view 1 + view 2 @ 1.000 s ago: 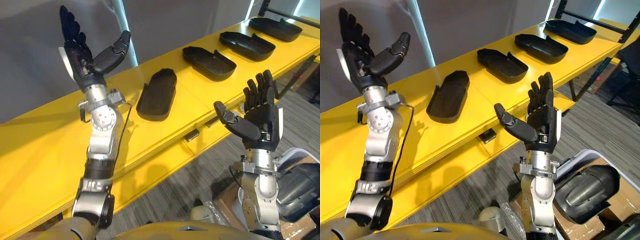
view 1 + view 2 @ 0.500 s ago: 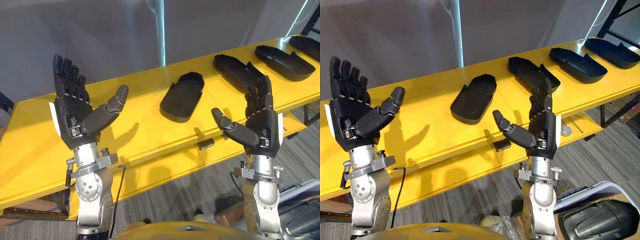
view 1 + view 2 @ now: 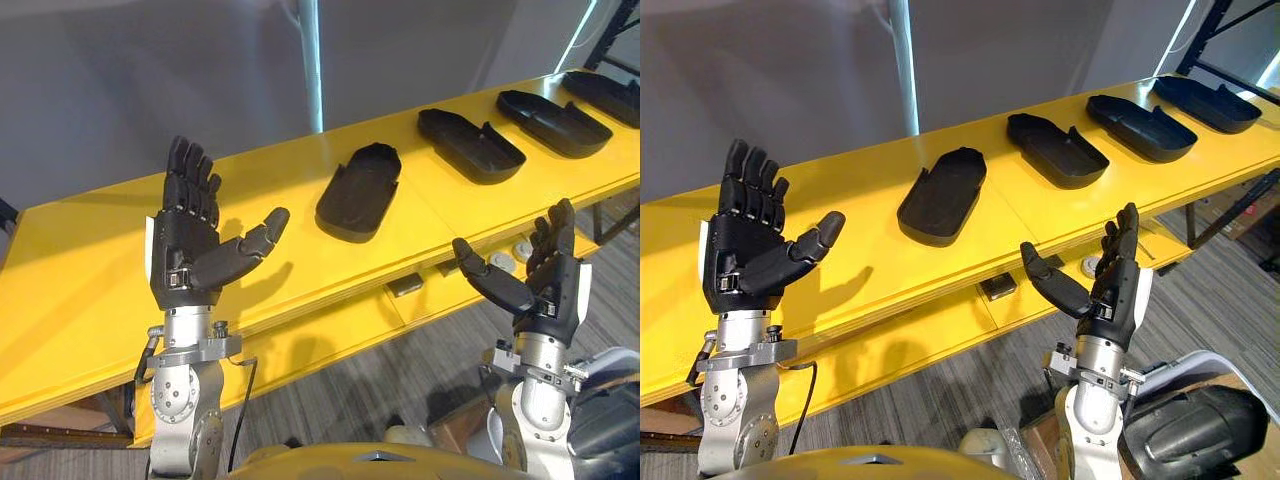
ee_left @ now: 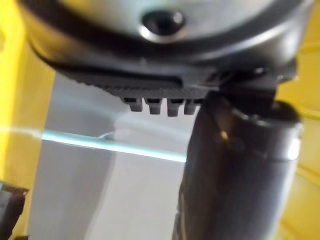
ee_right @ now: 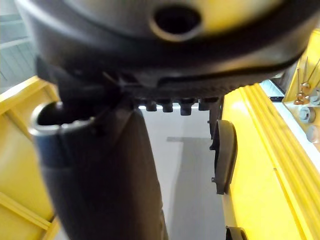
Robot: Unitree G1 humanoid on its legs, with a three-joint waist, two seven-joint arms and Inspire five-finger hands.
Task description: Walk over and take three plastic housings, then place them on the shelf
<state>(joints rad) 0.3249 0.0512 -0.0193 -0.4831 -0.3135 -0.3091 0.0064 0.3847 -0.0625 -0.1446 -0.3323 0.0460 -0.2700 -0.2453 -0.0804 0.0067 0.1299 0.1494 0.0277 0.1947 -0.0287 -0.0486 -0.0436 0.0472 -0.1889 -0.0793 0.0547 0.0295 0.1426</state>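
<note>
I note matte-black, segmented left hand (image 3: 185,262) and right hand (image 3: 553,295); white side strips; silver-grey bolted forearms (image 3: 182,420).

Housings (image 3: 359,192) in row on shelf (image 3: 90,280)

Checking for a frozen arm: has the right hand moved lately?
Yes, downward: the right hand overlapped a housing on the yellow table before; now its fingertips barely reach the table's front edge.

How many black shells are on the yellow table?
4, in a row on the yellow table: the first shell nearest the middle, the second, third and fourth further right. More may lie past the view's edge.
</note>
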